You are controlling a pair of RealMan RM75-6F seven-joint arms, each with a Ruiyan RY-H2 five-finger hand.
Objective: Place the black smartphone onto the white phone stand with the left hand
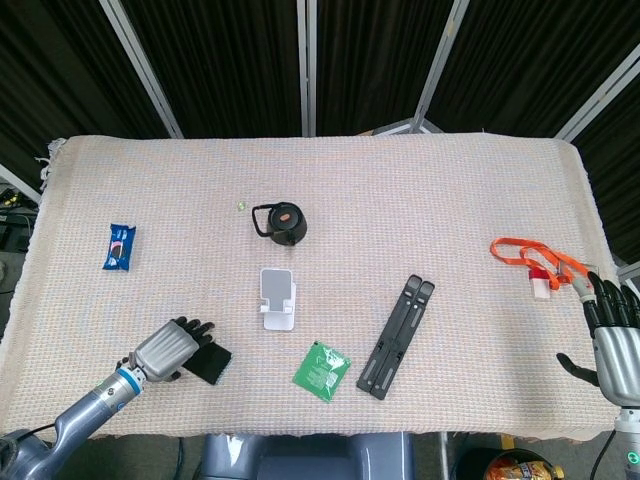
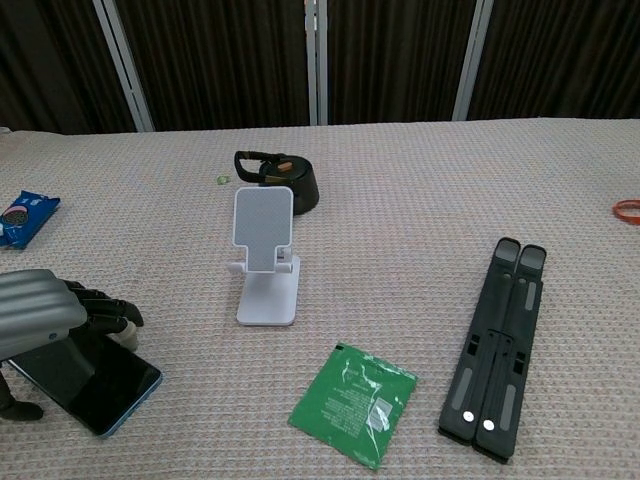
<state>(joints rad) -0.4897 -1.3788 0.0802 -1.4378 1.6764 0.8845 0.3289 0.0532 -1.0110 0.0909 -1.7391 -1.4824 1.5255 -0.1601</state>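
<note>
The black smartphone lies on the woven cloth near the front left edge. My left hand covers its left end. The fingers curl over the phone's far edge, and the thumb shows at its near side. The white phone stand stands upright and bare, a short way right of the hand and further back. My right hand hovers at the table's right edge with its fingers apart, holding nothing; the chest view does not show it.
A black lid with a loop sits behind the stand. A green sachet and a black folding stand lie to its right. There is a blue snack packet at the far left and an orange lanyard by the right hand.
</note>
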